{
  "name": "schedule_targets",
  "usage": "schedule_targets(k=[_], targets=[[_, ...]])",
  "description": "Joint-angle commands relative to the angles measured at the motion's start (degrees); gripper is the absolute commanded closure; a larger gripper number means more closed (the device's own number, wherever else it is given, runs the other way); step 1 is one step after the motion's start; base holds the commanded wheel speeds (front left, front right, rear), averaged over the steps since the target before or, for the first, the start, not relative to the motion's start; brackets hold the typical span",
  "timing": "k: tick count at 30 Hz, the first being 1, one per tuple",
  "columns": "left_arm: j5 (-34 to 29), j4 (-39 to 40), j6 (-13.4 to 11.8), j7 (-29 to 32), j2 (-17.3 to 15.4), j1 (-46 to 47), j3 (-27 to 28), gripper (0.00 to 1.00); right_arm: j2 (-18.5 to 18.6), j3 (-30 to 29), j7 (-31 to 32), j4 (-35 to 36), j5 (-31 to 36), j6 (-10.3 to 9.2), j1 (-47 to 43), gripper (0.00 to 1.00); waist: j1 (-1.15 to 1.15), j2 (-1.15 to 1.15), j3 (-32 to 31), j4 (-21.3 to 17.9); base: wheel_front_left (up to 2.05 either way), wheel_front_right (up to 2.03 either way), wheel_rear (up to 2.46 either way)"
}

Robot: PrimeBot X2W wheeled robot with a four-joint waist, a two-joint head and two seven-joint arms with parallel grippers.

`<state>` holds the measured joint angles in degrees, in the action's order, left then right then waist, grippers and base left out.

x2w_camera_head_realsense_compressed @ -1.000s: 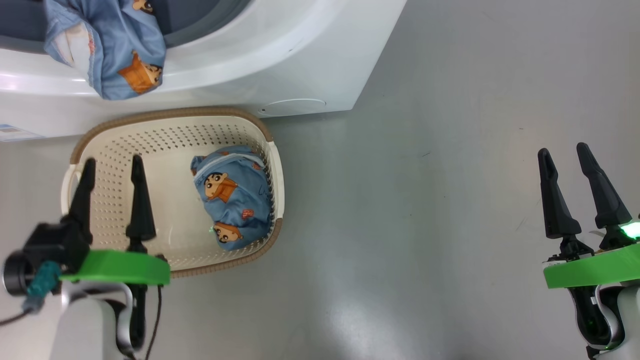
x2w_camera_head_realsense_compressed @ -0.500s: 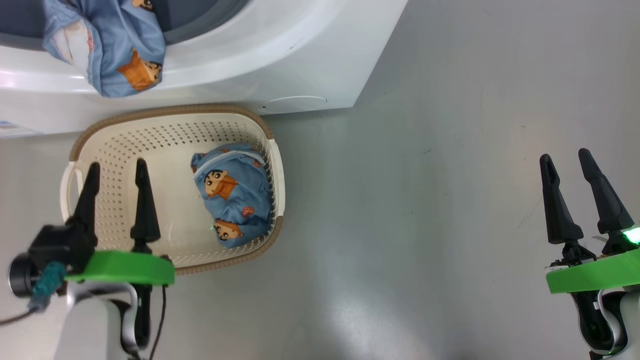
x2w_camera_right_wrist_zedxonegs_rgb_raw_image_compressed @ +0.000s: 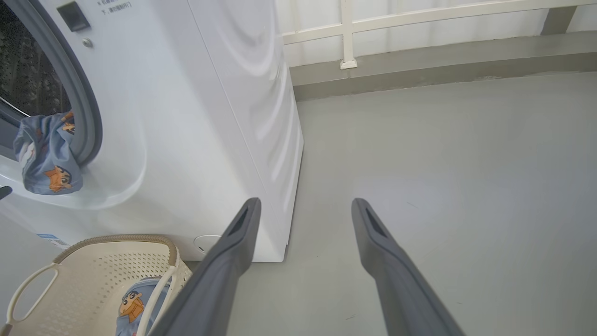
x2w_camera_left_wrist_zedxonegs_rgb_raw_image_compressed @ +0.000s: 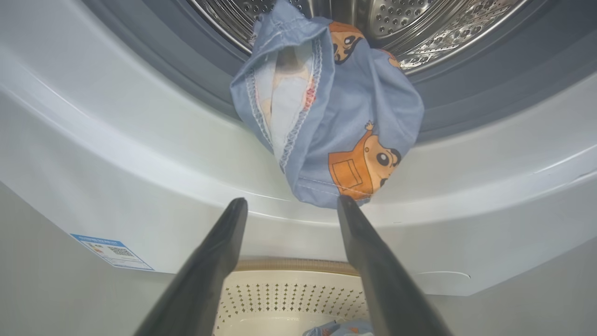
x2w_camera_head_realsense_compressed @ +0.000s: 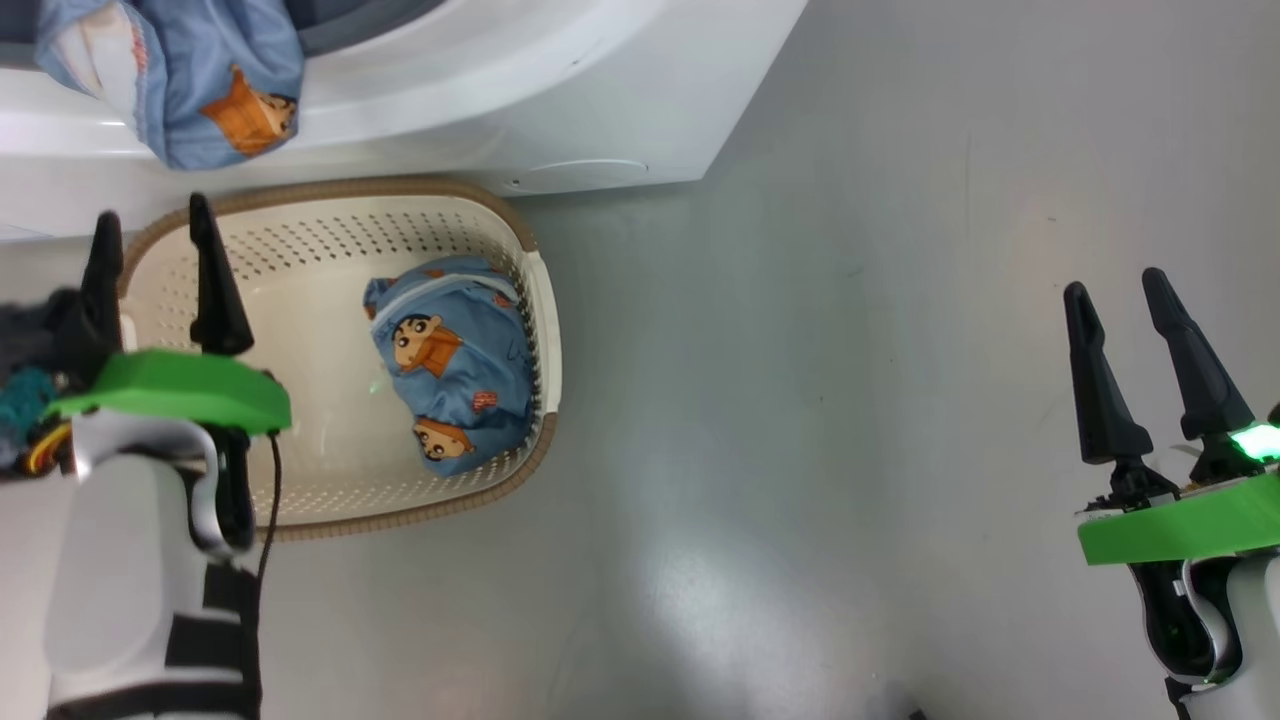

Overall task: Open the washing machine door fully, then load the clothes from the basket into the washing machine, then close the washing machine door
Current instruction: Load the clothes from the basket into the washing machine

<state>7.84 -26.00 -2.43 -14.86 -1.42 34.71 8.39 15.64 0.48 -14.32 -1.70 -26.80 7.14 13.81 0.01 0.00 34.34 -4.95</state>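
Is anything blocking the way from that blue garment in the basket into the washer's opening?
Only the other blue garment, draped over the lower lip of the opening of the washing machine, half hanging out. Otherwise the path up from the basket looks clear.

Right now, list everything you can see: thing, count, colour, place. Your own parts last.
washing machine: one, white, behind the basket
drum: one, steel, inside the machine
gasket: one, grey, around the opening
label: one, blue, machine's lower front
hanging garment: one, light blue with orange print, draped over the opening's lower lip
basket: one, cream with brown rim, on the floor before the machine
basket garment: one, same print, in the basket's right side
floor: one, grey, underneath
railing: one, white, along the far wall
left tool: one, dark, open, above the basket's left end
right tool: one, dark, open, over bare floor
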Motion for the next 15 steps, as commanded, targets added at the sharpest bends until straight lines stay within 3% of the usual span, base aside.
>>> schedule_targets(k=[1, 15], targets=[[-0.8, -0.3, 0.3, -0.1, -2.0, 1.1, 1.6, 0.0, 0.7, 1.3, -0.7, 1.4, 0.4, 0.35, -0.4, 0.0, 0.0, 0.0, 0.6, -0.3, 0.0, 0.0, 0.0], [-2.8, -12.1, 2.2, -0.1, -4.7, 12.0, 5.4, 0.0, 0.8, 2.8, -0.7, 1.3, 0.3, 0.35, 1.6, 0.0, 0.0, 0.0, 2.1, -3.0, 0.0, 0.0, 0.0]])
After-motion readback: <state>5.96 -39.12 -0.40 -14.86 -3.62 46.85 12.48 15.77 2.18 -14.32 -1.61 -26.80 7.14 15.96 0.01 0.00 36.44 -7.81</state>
